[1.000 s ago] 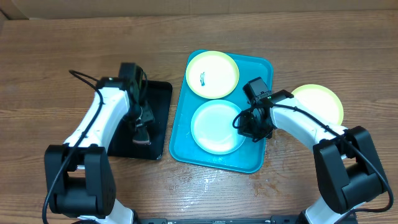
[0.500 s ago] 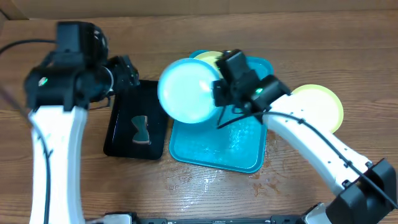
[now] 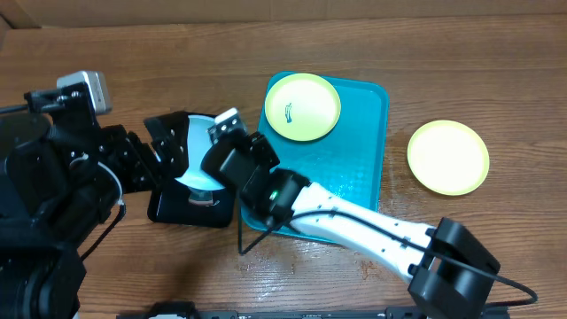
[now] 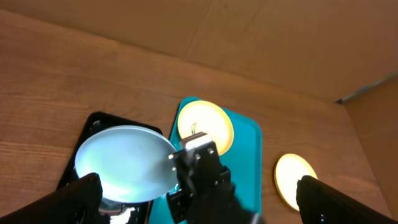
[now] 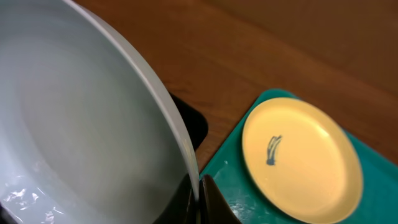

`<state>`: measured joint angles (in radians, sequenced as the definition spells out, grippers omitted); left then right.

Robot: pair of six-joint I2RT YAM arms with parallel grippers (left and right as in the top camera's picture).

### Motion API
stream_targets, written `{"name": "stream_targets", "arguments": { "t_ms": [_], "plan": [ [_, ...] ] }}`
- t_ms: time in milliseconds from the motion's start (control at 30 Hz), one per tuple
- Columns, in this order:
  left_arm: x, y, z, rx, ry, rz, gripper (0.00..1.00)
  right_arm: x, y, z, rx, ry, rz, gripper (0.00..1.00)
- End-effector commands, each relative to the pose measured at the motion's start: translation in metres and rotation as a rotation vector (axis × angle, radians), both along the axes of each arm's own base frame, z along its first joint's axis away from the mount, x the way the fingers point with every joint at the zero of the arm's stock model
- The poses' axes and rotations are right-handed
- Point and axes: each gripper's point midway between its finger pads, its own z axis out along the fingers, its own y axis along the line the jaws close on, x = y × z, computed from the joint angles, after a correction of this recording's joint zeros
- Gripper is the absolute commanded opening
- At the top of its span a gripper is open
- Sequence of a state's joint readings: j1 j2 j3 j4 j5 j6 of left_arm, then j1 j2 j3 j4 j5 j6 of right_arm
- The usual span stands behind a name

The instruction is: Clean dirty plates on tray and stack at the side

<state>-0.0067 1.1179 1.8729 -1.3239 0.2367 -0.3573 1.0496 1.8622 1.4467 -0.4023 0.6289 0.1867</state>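
My right gripper (image 3: pixel 221 140) is shut on the rim of the white-bluish plate (image 3: pixel 197 146) and holds it tilted above the black tray (image 3: pixel 174 213). The pinched rim shows in the right wrist view (image 5: pixel 198 198), with the plate (image 5: pixel 74 124) filling the left. A yellow-green plate (image 3: pixel 302 106) with a dark teal smudge lies at the far end of the turquoise tray (image 3: pixel 354 177). Another yellow-green plate (image 3: pixel 447 157) lies on the table to the right. My left gripper (image 3: pixel 151 155) is raised high at the left, open wide and empty (image 4: pixel 199 185).
The black tray holds a sponge (image 3: pixel 202 200), mostly hidden under the held plate. The right arm (image 3: pixel 354 221) stretches across the front of the turquoise tray. A cardboard wall (image 4: pixel 249 37) runs along the table's far edge.
My right gripper lifted the white-bluish plate off the turquoise tray and carried it left over the black tray. My left arm left the sponge and rose high at the left.
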Motion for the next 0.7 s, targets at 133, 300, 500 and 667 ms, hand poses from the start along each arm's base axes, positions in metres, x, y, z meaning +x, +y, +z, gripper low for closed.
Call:
{"name": "stream_targets", "arguments": {
  "t_ms": [133,300,500,667],
  "plan": [
    [0.0,-0.002,-0.004,0.022,0.015,-0.032,1.0,-0.019,-0.016,0.074,-0.034,-0.269,-0.154,0.04],
    [0.006,-0.003,-0.008,0.021,0.034,-0.032,1.0,-0.038,-0.019,0.099,-0.036,-0.354,-0.192,0.04],
    [0.018,-0.003,-0.017,0.021,0.07,-0.033,1.0,-0.051,-0.017,0.106,-0.092,-0.399,-0.189,0.04],
    [0.027,-0.003,-0.024,0.018,0.102,-0.035,1.0,-0.057,-0.017,0.109,-0.099,-0.418,-0.199,0.04]
  ]
}}
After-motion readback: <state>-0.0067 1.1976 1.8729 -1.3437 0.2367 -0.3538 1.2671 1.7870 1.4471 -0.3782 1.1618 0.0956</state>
